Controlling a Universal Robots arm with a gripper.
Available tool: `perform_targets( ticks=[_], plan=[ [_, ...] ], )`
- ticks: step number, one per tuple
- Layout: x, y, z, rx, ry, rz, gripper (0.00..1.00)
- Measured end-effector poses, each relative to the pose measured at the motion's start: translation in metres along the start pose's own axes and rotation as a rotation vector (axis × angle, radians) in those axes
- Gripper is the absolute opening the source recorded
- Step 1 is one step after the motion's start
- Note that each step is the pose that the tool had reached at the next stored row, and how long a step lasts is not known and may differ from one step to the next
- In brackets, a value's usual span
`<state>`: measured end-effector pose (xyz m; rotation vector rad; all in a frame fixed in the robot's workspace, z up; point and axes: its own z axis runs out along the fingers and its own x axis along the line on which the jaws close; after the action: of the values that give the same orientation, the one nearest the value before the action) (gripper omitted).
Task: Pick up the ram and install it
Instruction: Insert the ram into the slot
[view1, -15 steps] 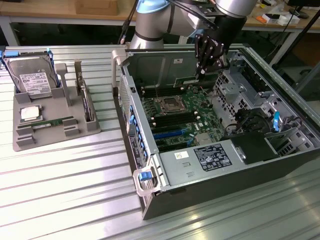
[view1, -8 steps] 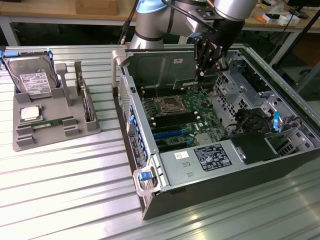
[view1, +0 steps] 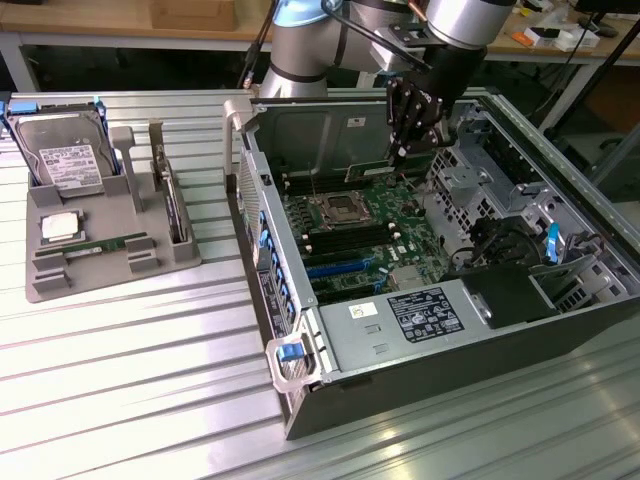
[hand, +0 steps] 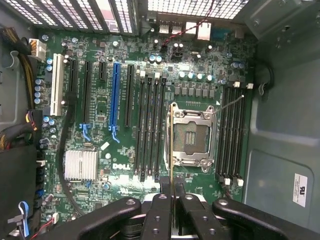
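Green and thin, the ram (hand: 172, 145) is pinched tight in our pincer (hand: 173, 197), with its black fingers (hand: 161, 210) closed on it. We see the stick from its edge, above the motherboard (hand: 100, 115) inside the open computer case (view1: 420, 375). It lines up between the long black slots (hand: 150, 130) and the silver socket (hand: 192, 135). We cannot tell if it touches the board. In the exterior view the pincer is at one o'clock. A grey tray (view1: 110, 275) sits on the bench (view1: 150, 400) at nine o'clock, well apart.
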<state>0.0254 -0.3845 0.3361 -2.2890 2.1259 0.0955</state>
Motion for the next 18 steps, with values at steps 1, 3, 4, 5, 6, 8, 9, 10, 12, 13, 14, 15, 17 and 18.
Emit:
perform_targets(
  ticks=[1, 3, 4, 5, 6, 8, 9, 10, 12, 13, 14, 15, 17, 18],
  plan=[
    [0.0, 0.0, 0.001, 0.0, 0.0, 0.0, 0.12],
    [0.0, -0.0001, 0.003, 0.0, 0.0, 0.0, 0.12],
    [0.0, -0.0001, 0.0038, 0.0, 0.0, 0.0, 0.12],
    [0.0, -0.0002, 0.0054, 0.0, 0.0, 0.0, 0.12],
    [0.0, -0.0002, 0.0065, 0.0, 0.0, 0.0, 0.12],
    [0.0, -0.0002, 0.0082, 0.0, 0.0, 0.0, 0.12],
    [0.001, -0.0003, 0.009, 0.0, 0.0, 0.0, 0.12],
    [0.001, -0.0003, 0.0096, 0.0, 0.0001, 0.0, 0.12],
    [0.001, -0.0003, 0.0113, 0.0, 0.0, 0.0, 0.12],
    [0.001, -0.0004, 0.0125, 0.0, 0.0, 0.0, 0.12],
    [0.001, -0.0004, 0.0133, 0.0, 0.0, 0.0, 0.12],
    [0.001, -0.0004, 0.014, 0.0, 0.0, 0.0, 0.12],
    [0.001, -0.0004, 0.0147, 0.0, 0.0, 0.0, 0.12],
    [0.001, -0.0005, 0.0152, 0.0, 0.0, 0.0, 0.12]
  ],
)
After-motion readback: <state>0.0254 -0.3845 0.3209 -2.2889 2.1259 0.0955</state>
